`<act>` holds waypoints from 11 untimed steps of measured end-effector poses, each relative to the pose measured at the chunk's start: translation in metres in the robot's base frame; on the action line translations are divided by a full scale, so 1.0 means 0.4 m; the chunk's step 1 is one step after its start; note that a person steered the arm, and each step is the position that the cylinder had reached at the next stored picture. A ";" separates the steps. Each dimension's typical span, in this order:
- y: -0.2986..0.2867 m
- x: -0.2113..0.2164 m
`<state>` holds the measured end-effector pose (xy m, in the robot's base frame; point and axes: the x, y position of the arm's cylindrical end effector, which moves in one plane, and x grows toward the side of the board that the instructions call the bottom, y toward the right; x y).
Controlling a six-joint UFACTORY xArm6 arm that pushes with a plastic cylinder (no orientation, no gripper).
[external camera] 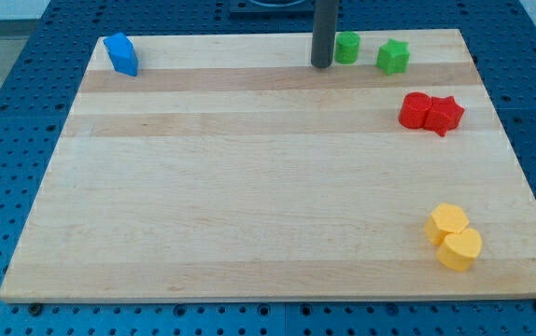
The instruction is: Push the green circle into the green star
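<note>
On the wooden surface [249, 187], a blue block [120, 53] sits at the far left corner. My tip [321, 64] stands at the far edge, touching or just beside the left side of the green circle [347, 47]. This tool is a plain rod and holds nothing. The green star [393, 57] lies just right of the circle, apart from it. Further right, nearer, a red circle [416, 110] touches a red star [444, 114]. Two yellow blocks [454, 237] touch at the near right.

Pale wooden surface [249, 187], my tip [321, 65] just left of the green circle block [346, 47], green star block [393, 57] near its right, blue block [120, 53] top left, touching red pair [430, 112], touching yellow pair [454, 237].
</note>
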<state>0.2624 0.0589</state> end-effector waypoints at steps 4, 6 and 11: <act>0.180 -0.066; 0.185 -0.048; -0.360 -0.001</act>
